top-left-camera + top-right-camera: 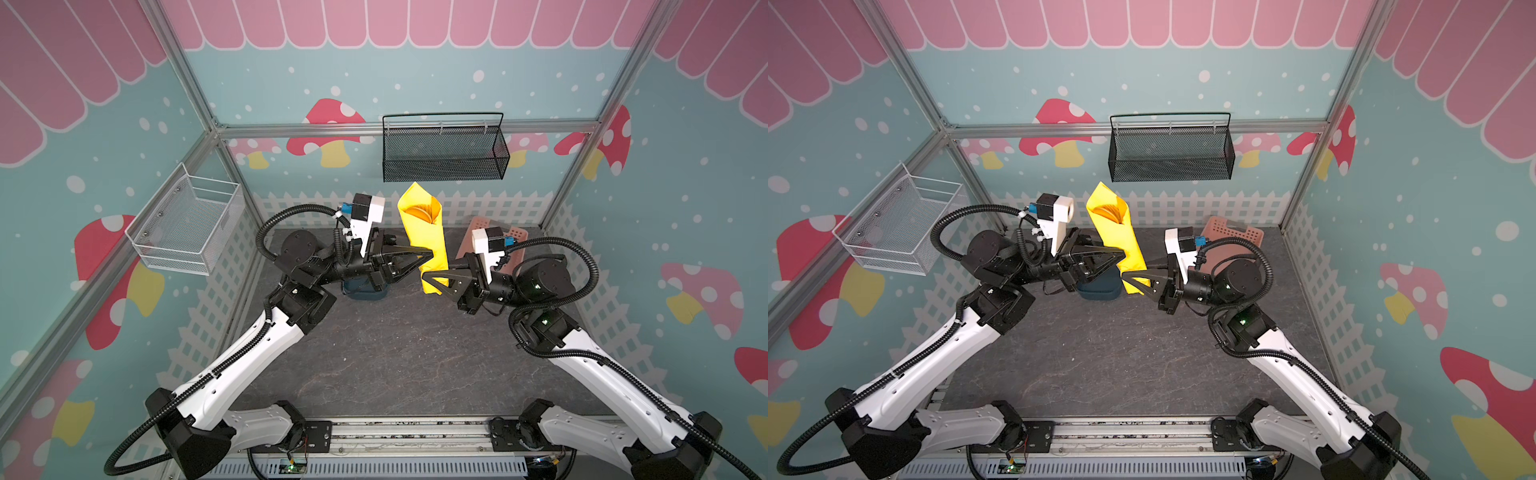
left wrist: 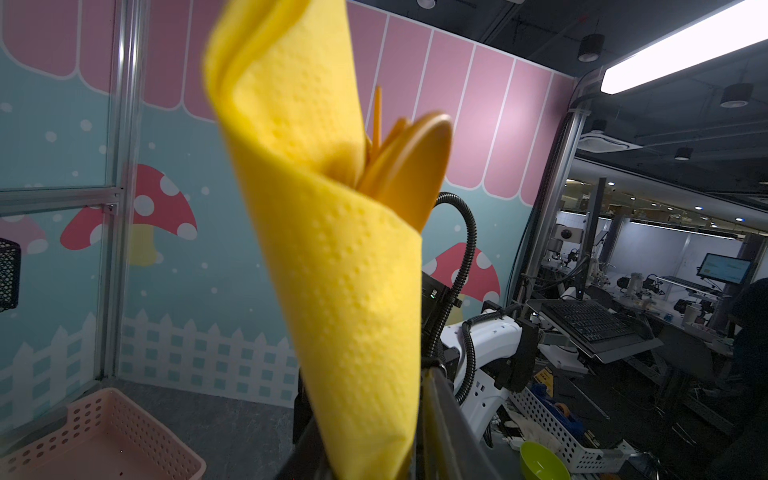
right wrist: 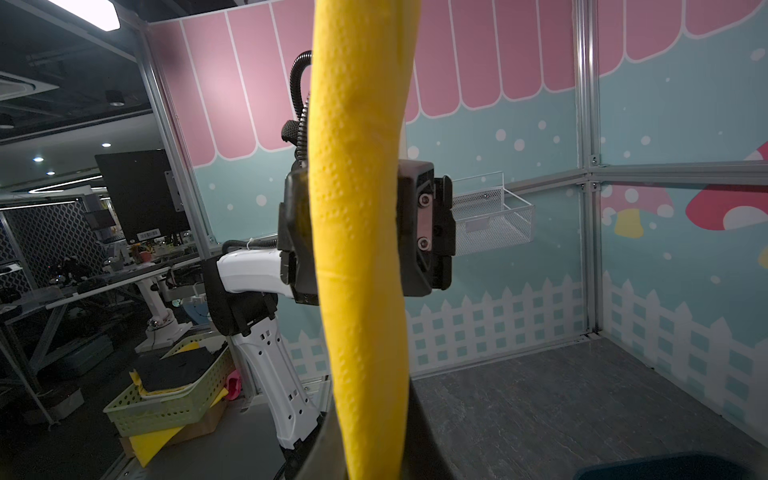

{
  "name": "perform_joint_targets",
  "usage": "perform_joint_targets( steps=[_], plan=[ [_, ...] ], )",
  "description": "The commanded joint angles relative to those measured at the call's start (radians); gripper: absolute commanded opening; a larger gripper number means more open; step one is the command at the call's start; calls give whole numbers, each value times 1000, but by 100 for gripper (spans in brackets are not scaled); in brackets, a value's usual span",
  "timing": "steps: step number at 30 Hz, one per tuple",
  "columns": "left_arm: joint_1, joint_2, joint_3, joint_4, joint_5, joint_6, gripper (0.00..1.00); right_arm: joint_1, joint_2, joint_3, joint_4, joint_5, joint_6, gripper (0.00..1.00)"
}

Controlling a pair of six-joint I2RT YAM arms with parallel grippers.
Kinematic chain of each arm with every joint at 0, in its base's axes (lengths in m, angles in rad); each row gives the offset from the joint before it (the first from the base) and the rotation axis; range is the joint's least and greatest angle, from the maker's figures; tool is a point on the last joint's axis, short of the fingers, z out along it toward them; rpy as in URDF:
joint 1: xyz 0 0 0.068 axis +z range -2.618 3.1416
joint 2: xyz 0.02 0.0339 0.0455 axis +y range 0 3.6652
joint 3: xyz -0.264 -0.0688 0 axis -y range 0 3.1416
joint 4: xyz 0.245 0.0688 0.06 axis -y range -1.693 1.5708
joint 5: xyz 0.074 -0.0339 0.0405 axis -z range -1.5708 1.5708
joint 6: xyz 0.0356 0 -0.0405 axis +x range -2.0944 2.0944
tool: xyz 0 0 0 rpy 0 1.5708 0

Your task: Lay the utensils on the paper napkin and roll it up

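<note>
Seemingly all but done: the rolled bright yellow paper napkin (image 1: 424, 237) — orange plastic utensils (image 1: 419, 213) inside — is clamped by right gripper, with left gripper (image 1: 429, 253) part open around it, near the dark blue tub (image 1: 365, 291).

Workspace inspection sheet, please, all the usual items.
Surface: dark grey tabletop, bare in front.
Job's things: paper napkin rolled around utensils, held roughly upright off the table.
Clutter: blue tub under the left arm, pink basket behind the right arm.
Grippers: left gripper part open around the napkin, right gripper shut on it, right lower.
Cables: black hoses loop off both arms, clear of the napkin.
Surroundings: black mesh basket on back wall, white wire basket on side wall.
</note>
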Motion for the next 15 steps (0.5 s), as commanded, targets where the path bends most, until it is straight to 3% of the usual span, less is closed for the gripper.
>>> perform_joint_targets(
  steps=[1, 7, 10, 15],
  plan=[
    [4, -36, 30, -4, 21, 22, 28, -11, -17, -3, 27, 53, -8, 2],
    [5, -33, 46, -36, 18, 34, 18, -11, -15, -5, 18, 41, -9, 4],
    [6, -30, 56, -64, 25, 44, 15, -11, -14, -5, -5, 29, -19, 10],
    [6, -30, 66, -109, 32, 63, 14, -11, -35, 5, -94, 28, -56, 38]
  ],
)
